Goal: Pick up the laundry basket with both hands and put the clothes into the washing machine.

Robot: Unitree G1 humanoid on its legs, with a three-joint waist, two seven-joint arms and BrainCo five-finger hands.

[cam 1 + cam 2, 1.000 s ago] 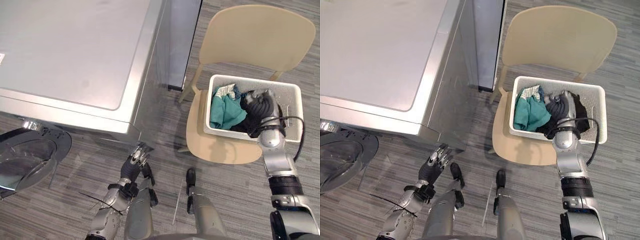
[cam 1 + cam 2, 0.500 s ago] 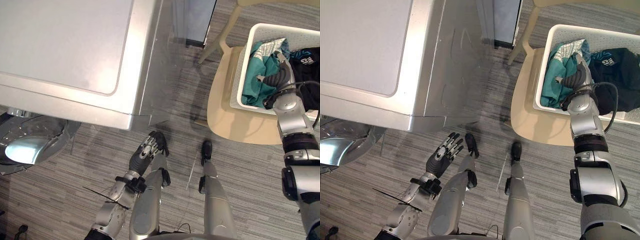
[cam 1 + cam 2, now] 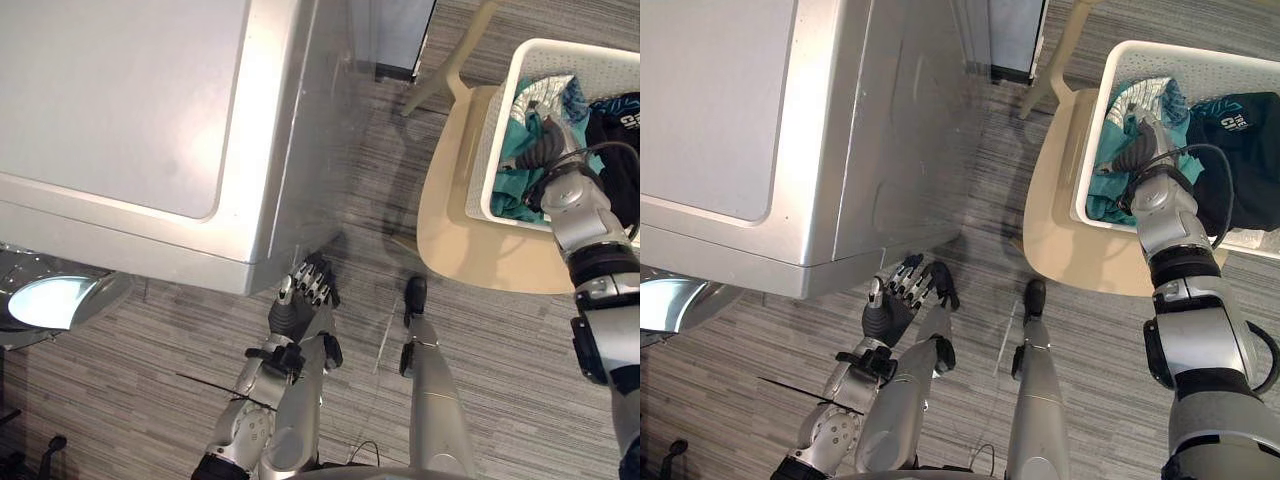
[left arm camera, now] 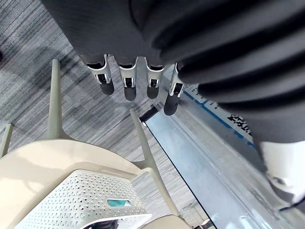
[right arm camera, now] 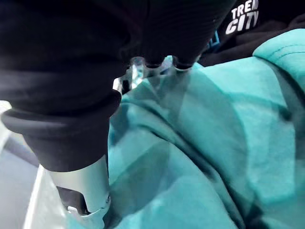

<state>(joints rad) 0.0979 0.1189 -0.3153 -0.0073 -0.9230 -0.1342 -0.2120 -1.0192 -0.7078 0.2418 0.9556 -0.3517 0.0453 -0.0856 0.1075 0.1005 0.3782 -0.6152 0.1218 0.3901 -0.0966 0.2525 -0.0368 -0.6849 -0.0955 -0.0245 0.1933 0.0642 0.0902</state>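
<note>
The white laundry basket (image 3: 1092, 150) sits on the seat of a beige chair (image 3: 1060, 230), with its right end cut off from view. Inside, teal clothes (image 3: 1105, 195) lie against the basket's left wall, and beside them is a black garment (image 3: 1240, 150) with white lettering. The right hand (image 3: 1135, 152) rests on the teal clothes, its fingertips sunk into the folds, so I cannot tell whether it grips. The left hand (image 3: 300, 300) hangs with its fingers straight, holding nothing, near the front corner of the washing machine (image 3: 150, 120), whose open door (image 3: 55, 300) is partly cut off
</note>
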